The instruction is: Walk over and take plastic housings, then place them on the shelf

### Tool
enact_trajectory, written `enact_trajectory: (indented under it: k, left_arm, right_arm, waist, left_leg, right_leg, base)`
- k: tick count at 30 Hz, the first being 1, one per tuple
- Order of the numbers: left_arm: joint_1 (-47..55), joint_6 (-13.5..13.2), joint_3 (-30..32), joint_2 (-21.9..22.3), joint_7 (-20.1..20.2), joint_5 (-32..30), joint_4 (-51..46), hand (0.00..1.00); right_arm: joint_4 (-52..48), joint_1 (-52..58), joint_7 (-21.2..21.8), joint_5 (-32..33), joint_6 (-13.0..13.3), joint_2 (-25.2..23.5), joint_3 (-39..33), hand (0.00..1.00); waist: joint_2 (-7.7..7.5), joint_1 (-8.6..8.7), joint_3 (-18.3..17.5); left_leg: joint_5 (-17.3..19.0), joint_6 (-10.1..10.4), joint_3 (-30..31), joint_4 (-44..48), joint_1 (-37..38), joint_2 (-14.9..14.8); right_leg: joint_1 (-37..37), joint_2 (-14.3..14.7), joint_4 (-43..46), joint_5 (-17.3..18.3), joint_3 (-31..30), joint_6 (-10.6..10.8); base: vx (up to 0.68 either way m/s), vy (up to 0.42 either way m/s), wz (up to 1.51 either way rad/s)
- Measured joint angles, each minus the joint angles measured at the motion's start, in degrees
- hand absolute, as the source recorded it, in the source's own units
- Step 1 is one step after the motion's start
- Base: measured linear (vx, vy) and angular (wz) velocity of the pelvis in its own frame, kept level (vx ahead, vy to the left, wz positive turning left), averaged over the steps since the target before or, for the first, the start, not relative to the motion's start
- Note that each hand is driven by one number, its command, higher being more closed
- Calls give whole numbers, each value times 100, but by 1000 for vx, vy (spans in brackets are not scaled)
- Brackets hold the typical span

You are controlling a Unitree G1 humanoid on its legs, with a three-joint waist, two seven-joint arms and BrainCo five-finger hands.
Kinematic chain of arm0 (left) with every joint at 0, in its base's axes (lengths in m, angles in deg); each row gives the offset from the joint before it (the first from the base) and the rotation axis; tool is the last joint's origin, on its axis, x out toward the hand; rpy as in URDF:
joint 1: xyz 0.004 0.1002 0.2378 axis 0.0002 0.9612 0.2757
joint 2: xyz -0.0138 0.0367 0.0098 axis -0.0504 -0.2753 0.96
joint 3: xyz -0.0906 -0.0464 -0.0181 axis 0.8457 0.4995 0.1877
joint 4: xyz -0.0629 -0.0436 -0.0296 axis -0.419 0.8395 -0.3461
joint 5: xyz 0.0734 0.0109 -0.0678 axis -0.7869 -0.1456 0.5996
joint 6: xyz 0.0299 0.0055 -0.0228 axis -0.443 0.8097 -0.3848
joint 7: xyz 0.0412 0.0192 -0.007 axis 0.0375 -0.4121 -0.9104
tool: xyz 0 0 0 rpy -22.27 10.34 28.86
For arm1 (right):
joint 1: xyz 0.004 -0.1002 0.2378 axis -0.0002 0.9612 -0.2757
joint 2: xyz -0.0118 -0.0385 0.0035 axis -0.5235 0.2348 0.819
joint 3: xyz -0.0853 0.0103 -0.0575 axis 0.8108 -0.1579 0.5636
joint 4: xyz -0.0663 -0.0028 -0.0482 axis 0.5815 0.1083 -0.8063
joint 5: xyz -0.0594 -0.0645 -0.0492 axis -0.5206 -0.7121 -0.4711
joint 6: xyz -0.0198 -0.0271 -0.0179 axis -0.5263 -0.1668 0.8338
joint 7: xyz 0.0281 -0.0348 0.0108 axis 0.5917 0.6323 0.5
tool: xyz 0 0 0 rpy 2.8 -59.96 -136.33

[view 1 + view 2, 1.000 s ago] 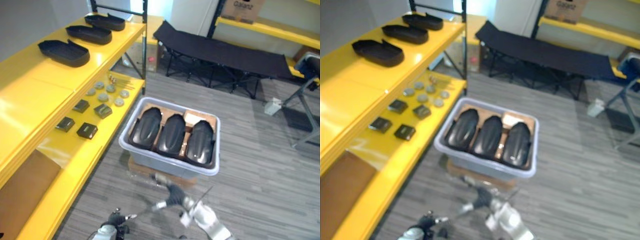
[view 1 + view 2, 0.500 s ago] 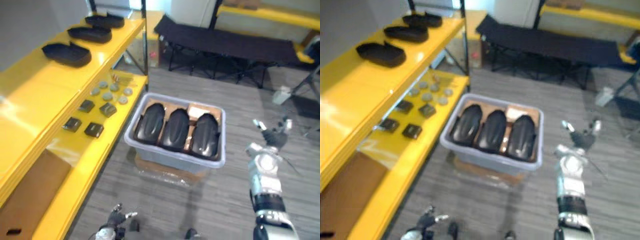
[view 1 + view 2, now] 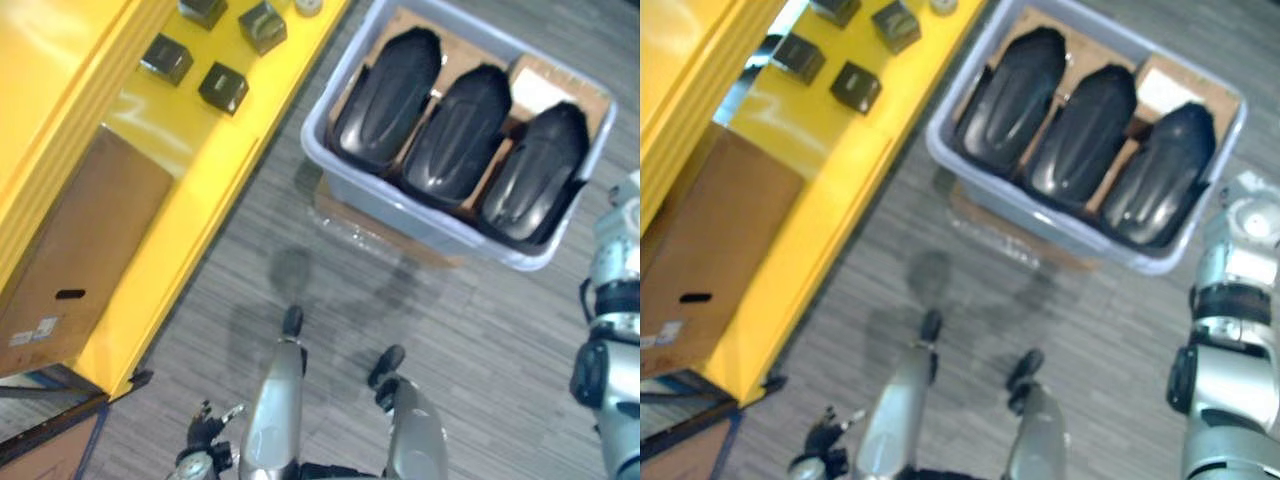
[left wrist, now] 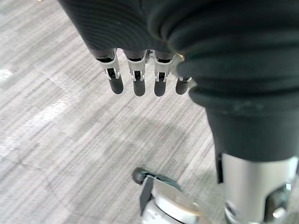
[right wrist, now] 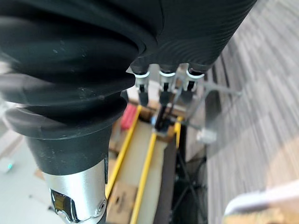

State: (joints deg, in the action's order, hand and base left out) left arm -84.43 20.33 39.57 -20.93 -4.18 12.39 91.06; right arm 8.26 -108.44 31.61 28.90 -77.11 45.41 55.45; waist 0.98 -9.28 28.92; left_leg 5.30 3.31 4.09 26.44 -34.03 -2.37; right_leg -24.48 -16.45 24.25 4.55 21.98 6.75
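**Spotter:** Where are the housings right now?

**Me:** All 3 plastic housings [image 3: 457, 125] lie side by side in the grey bin [image 3: 420, 218] on the floor, just beside the yellow shelf [image 3: 190, 170]. Neither hand has one.

**Spotter:** And the hands?

**Me:** Left hand [image 4: 138, 85] hangs low, fingers straight and pointing down at the floor, nothing in them. Right hand [image 5: 163, 95] has its fingers loose and uncurled, empty too. It points off across the room, not at the bin. My right arm [image 3: 1230, 300] stands just beside the bin's near right corner.

**Spotter:** So we're on the approach?

**Me:** I'd say so. No pick has begun, so I want to square up to the bin first, then reach. I'd turn the right wrist down toward the nearest housing [image 3: 535, 170] and bring the left hand in on its other side. These shells look too wide and smooth for 1 hand. I'd lift clear of the bin wall, and keep off the small dark blocks [image 3: 222, 87] on the shelf when placing.
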Motion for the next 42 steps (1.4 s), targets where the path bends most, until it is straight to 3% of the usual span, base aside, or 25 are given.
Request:
enact_trajectory:
  k: [4,12,18,21,29,37,42]
  left_arm:
    - [-96,-152,112,118,59,207,-211,0]
    - [-268,-287,152,131,178,490,-446,0]
    - [-268,-407,146,204,228,661,-445,0]
    - [-264,-427,152,299,243,716,-441,0]
    - [-264,-581,152,313,443,927,-445,0]
    - [-264,-650,89,417,499,1149,-493,0]
    - [-262,-804,-23,513,469,1162,-635,0]
  right_arm:
    - [-55,45,-160,44,-257,82,-48,0]
    - [-223,207,543,359,-756,123,-85,0]
    - [56,84,689,458,-826,151,133,0]
    - [248,-221,693,456,-957,302,371,0]
    - [474,-346,729,442,-1263,694,735,0]
    - [750,-490,1086,440,-1691,739,1136,0]
    - [891,-503,1443,440,-2070,957,1250,0]
  waist:
    - [-5,68,47]
    - [-12,55,61]
    - [94,52,117]
    - [193,10,158]
    - [199,-70,155]
    - [211,-155,154]
    - [387,-273,164]
  left_leg:
    - [-30,2,-14,48,-122,-5]
    - [-71,66,-36,37,-273,-3]
    - [-72,69,-29,106,-418,32]
    - [-76,70,-66,145,-554,41]
    - [-77,73,-82,232,-746,48]
    - [-73,77,0,430,-1025,104]
    - [-57,50,18,516,-1138,136]
  right_leg:
    - [-210,-58,262,93,-19,-58]
    - [-623,-181,716,321,-146,-146]
    - [-812,-254,888,399,-168,-150]
    - [-1015,-289,1013,421,-228,-172]
    - [-1254,-325,1170,470,-280,-192]
    - [-1458,-392,1323,486,-241,-202]
    - [-1504,-436,1353,512,-200,-194]
  base:
    - [-17,4,0]
    - [26,-32,0]
    - [0,-1,1]
    - [-4,3,-2]
    - [-1,0,0]
    - [11,18,5]
    - [-3,34,4]
